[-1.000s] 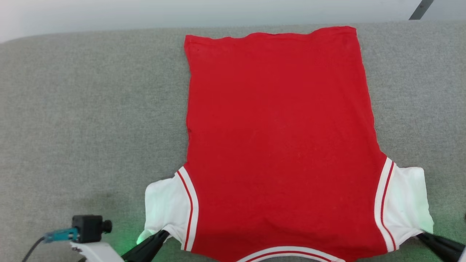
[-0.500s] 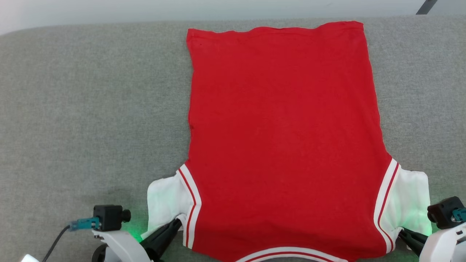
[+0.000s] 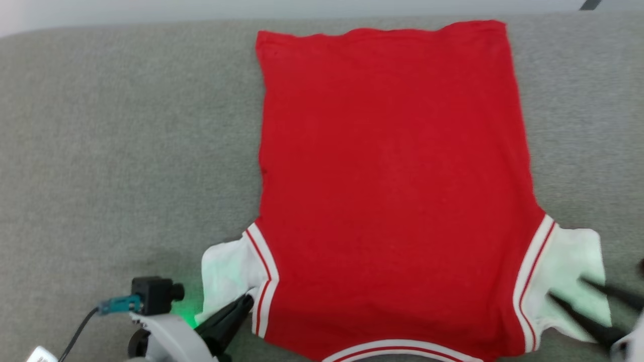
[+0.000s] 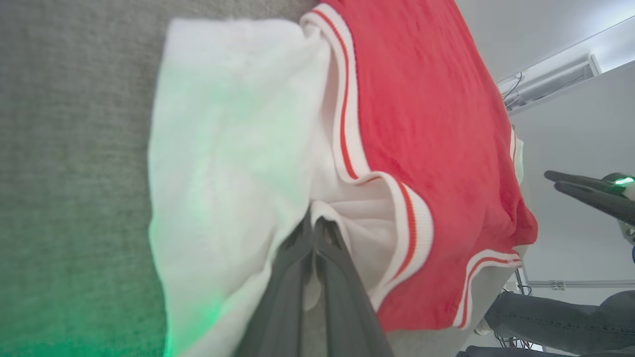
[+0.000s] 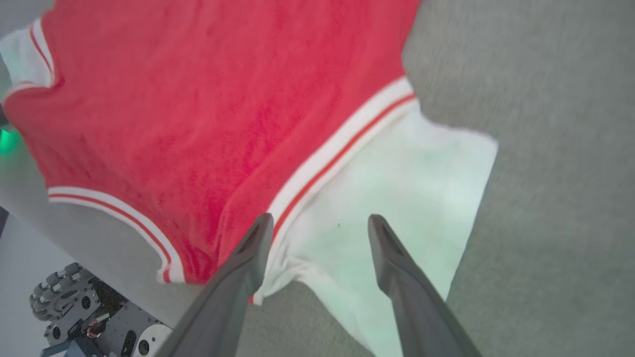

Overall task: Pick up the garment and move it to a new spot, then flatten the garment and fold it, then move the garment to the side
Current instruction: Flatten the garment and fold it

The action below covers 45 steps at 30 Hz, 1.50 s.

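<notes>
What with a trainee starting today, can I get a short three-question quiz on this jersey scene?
1. True or false: the left gripper is shut on white fabric of the red jersey.
2. Pick one. The right gripper has its jaws: A) open above the white fabric; B) shut on the striped trim; C) shut on nothing.
3. Fill in: the armhole trim is white with a ____ stripe.
Key: 1 true; 2 A; 3 red.
</notes>
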{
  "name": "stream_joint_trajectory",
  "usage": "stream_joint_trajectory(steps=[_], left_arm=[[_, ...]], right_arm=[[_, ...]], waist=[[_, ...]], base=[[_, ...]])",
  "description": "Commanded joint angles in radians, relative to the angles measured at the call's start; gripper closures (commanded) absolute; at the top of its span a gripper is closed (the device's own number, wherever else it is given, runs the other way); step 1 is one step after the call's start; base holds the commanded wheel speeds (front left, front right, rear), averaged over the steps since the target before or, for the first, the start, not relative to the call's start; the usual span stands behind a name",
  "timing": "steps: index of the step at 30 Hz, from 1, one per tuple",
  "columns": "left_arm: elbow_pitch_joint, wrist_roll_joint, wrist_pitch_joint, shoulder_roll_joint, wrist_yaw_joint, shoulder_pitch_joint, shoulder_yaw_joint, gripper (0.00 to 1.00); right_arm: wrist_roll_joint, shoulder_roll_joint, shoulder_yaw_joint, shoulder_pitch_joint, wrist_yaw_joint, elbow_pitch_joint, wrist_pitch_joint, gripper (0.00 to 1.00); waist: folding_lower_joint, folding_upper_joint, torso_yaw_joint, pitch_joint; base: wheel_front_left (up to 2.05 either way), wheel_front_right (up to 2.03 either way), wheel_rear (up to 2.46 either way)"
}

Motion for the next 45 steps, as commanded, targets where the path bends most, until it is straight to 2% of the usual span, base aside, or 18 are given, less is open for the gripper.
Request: stream_joint_trajectory(steps=[1, 4, 6, 8, 10, 13, 18, 22, 25, 28, 36, 37, 38, 39, 40, 45], left_arm=[[0.004, 0.006, 0.007, -0.036, 0.003, -0.015, -0.010, 1.00], [-0.020, 0.028, 0.017, -0.045, 0.010, -0.040, -0.015, 1.00], [-0.033, 0.043, 0.022, -0.050, 0.012, -0.054, -0.018, 1.00], [-0.044, 0.055, 0.024, -0.060, 0.013, -0.071, -0.018, 1.00], [-0.051, 0.069, 0.030, -0.073, 0.011, -0.092, -0.021, 1.00], [-0.047, 0.082, 0.028, -0.097, 0.007, -0.120, -0.016, 1.00], [-0.017, 0.102, 0.031, -0.155, -0.008, -0.161, -0.024, 1.00], [0.011, 0.114, 0.030, -0.193, -0.021, -0.190, -0.033, 1.00], [0.035, 0.107, 0.030, -0.212, -0.025, -0.203, -0.037, 1.00], [0.058, 0.108, 0.025, -0.218, -0.027, -0.209, -0.042, 1.00], [0.075, 0.105, 0.014, -0.222, -0.025, -0.221, -0.051, 1.00], [0.076, 0.102, 0.014, -0.221, -0.025, -0.223, -0.053, 1.00], [0.075, 0.101, 0.012, -0.220, -0.025, -0.226, -0.053, 1.00], [0.073, 0.099, 0.009, -0.218, -0.025, -0.228, -0.052, 1.00], [0.071, 0.098, 0.008, -0.215, -0.024, -0.229, -0.049, 1.00], [0.076, 0.094, -0.008, -0.195, -0.024, -0.218, -0.020, 1.00]], right_arm=[[0.022, -0.007, -0.034, -0.003, 0.000, -0.034, 0.016, 0.00], [0.096, -0.038, -0.174, -0.029, 0.000, -0.144, 0.085, 0.00], [0.133, -0.059, -0.252, -0.080, 0.000, -0.166, 0.127, 0.00], [0.146, -0.073, -0.308, -0.172, 0.000, -0.138, 0.158, 0.00], [0.124, -0.081, -0.319, -0.294, 0.000, -0.070, 0.181, 0.00], [0.050, -0.059, -0.245, -0.543, 0.000, 0.076, 0.188, 0.00], [-0.111, 0.035, -0.109, -0.955, 0.000, 0.416, 0.224, 0.00], [-0.205, 0.051, -0.036, -1.170, 0.000, 0.668, 0.316, 0.00], [-0.247, 0.044, -0.022, -1.267, 0.000, 0.803, 0.396, 0.00], [-0.294, 0.046, -0.023, -1.329, 0.000, 0.903, 0.428, 0.00], [-0.364, 0.082, -0.005, -1.372, 0.000, 1.064, 0.456, 0.00], [-0.362, 0.089, 0.004, -1.368, 0.000, 1.075, 0.465, 0.10], [-0.353, 0.098, 0.008, -1.365, 0.000, 1.084, 0.469, 0.60], [-0.346, 0.106, 0.005, -1.365, 0.000, 1.090, 0.462, 0.76], [-0.342, 0.112, 0.003, -1.366, 0.000, 1.095, 0.456, 1.00], [-0.296, 0.099, 0.010, -1.337, 0.000, 1.077, 0.386, 1.00]], waist=[[0.0000, -0.0001, 0.021, 0.020], [0.0000, -0.0001, 0.053, 0.044], [0.0000, -0.0001, 0.075, 0.059], [0.0000, -0.0001, 0.099, 0.080], [0.0000, -0.0001, 0.126, 0.105], [0.0000, -0.0001, 0.156, 0.152], [0.0000, -0.0001, 0.212, 0.231], [0.0000, -0.0001, 0.264, 0.280], [0.0000, -0.0001, 0.302, 0.305], [0.0000, -0.0001, 0.326, 0.330], [0.0000, -0.0001, 0.340, 0.372], [0.0000, -0.0001, 0.339, 0.373], [0.0000, -0.0001, 0.336, 0.374], [0.0000, -0.0001, 0.332, 0.373], [0.0000, -0.0001, 0.327, 0.371], [0.0000, -0.0001, 0.298, 0.324]], base=[[0.00, 0.00, 0.00], [0.00, 0.00, 0.00], [0.00, 0.00, 0.00], [0.00, 0.00, 0.00], [0.00, 0.00, 0.00], [0.00, 0.00, 0.00], [0.00, 0.00, 0.00], [0.00, 0.00, 0.00], [0.00, 0.00, 0.00], [0.00, 0.00, 0.00], [0.00, 0.00, 0.00], [0.00, 0.00, 0.00], [0.00, 0.00, 0.00], [0.00, 0.00, 0.00], [0.00, 0.00, 0.00], [0.00, 0.00, 0.00]])
